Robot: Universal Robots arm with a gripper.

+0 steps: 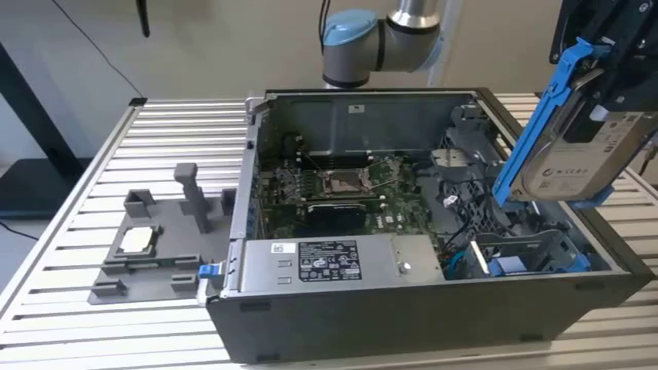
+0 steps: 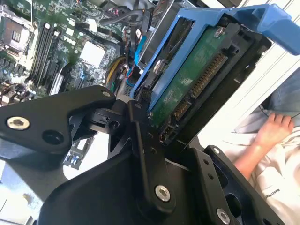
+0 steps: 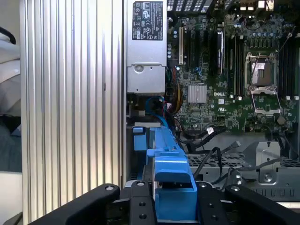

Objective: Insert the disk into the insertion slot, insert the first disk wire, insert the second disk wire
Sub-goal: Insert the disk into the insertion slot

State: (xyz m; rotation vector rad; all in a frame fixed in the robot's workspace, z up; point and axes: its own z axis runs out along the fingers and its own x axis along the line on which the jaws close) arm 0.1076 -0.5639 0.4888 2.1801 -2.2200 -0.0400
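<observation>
The gripper (image 1: pixel 615 91) is clamped on the disk (image 1: pixel 572 158) and holds it in the air over the open computer case (image 1: pixel 432 324), at the exterior view's right. The disk stands steeply tilted, nearly on end. Its white label faces the exterior camera, and its blue carrier (image 1: pixel 535 116) runs up along the edge towards the exterior view's left. The gripper grasps the upper part of the disk, so most of the disk hangs below the gripper.

The insertion slot (image 1: pixel 526 254) sits inside the case at the near corner on the exterior view's right, just beside the long silver power supply (image 1: pixel 327 262). The disk is above the slot and apart from it, with none of it inside the opening.

In the second wrist view the green circuit board side of the disk (image 2: pixel 194 86) lies between the black fingers (image 2: pixel 140 140), framed by the blue carrier (image 2: pixel 220 16). A person's hand (image 2: pixel 275 129) rests past the slatted surface on the case's near side, towards the exterior camera. In the first wrist view the carrier's blue end tab (image 3: pixel 171 180) sits between the fingers (image 3: pixel 140 206), above the case, with the motherboard (image 3: pixel 234 79) and the slatted surface (image 3: pixel 70 93) off to the sides. On that surface, at the exterior view's left, lies a grey tray (image 1: pixel 144 258) with a small chip (image 1: pixel 138 240).
</observation>
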